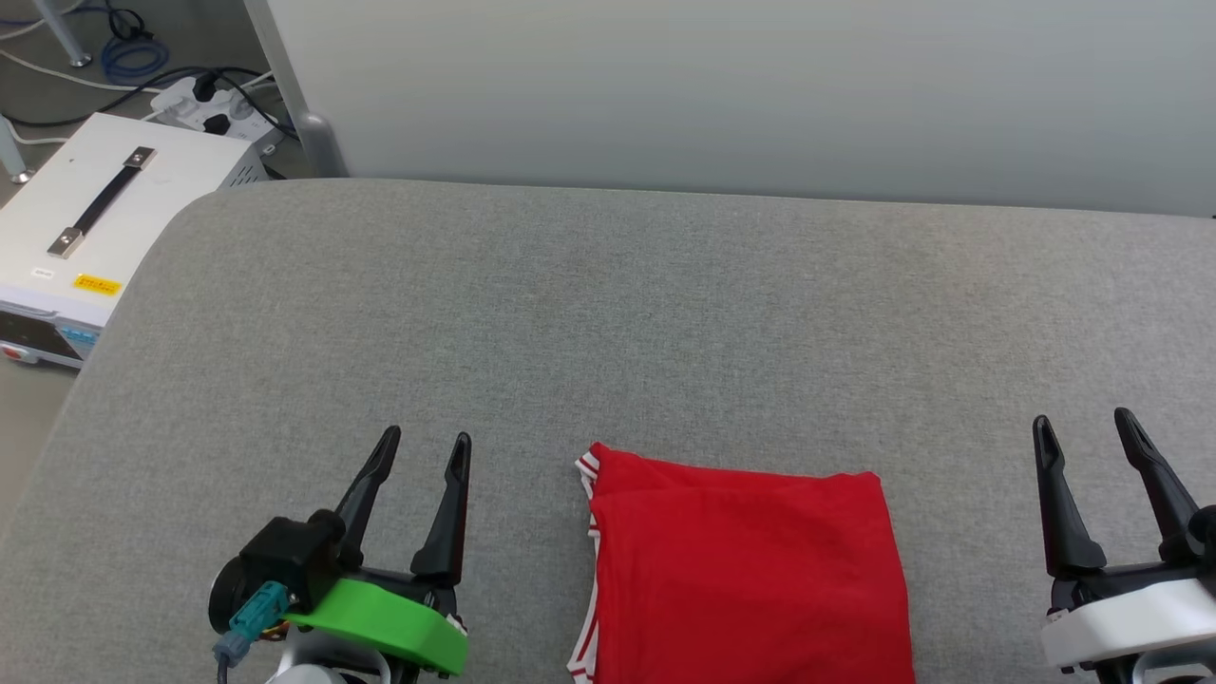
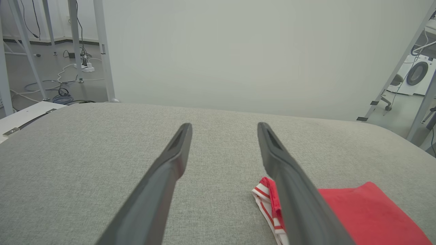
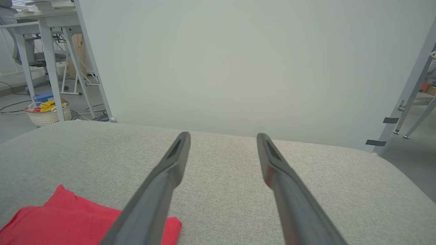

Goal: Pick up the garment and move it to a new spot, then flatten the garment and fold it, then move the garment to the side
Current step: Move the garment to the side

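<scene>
Shirt: folded, red, lying flat on the grey surface at its near edge.
Left hand: wide open, holding nothing, near the shirt's striped edge.
Right hand: wide open, empty, touching nothing.

A grey fabric worktop with rounded corners spans the head view. Behind it, at 12 o'clock, a plain pale panel stands on a grey metal leg. At 10 o'clock, just off the worktop's corner, sits a white box with a black handle and a yellow label. Beyond it, at 11 o'clock, a white power strip and a blue cable coil lie on the grey floor. In the right wrist view, at 9 o'clock, a white basket of yellow and red stuff stands beside the legs of a white table. In the left wrist view, at 2 o'clock, a washer stands far off. The light is soft and even.
</scene>
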Tool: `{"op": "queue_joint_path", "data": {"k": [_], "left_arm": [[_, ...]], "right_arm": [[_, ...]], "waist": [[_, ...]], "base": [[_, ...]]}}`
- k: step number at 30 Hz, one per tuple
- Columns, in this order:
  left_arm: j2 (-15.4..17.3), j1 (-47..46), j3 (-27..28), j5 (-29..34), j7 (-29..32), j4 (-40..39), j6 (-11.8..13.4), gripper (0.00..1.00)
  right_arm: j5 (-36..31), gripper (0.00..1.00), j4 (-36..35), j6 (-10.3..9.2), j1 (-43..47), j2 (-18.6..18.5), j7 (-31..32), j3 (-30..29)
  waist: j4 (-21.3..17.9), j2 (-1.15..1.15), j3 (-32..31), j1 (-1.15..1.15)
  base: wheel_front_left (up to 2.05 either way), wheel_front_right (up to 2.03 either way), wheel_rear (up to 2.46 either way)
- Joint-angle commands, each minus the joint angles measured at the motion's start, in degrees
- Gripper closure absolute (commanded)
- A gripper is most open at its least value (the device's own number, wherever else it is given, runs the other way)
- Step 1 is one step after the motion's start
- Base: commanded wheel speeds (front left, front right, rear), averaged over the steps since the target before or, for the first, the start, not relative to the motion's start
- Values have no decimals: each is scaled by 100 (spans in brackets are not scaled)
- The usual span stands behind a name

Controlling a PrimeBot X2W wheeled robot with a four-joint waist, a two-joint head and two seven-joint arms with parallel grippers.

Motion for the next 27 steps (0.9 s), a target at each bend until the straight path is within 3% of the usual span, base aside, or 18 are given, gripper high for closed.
{"op": "queue_joint_path", "data": {"k": [1, 7, 19, 27], "left_arm": [[7, 31, 19, 17, -34, -7, -32, 0], [49, -19, -94, -70, -34, 36, -32, 0], [51, -179, -230, -147, -34, 69, -33, 0], [50, -317, -286, -158, -34, 69, -33, 0]], "right_arm": [[-11, 0, 16, -3, 22, -1, 18, 28], [151, 0, 82, -3, -33, -112, 427, 245], [892, 0, 492, -3, -32, -379, 3027, 1074], [829, 0, 867, -3, -279, -160, 4159, 1104]], "waist": [[4, 0, 9, 0], [35, 0, 86, 0], [244, 0, 387, 0], [419, 0, 576, 0]], "base": [[0, 0, 0], [0, 0, 0], [0, 0, 0], [0, 0, 0]]}}
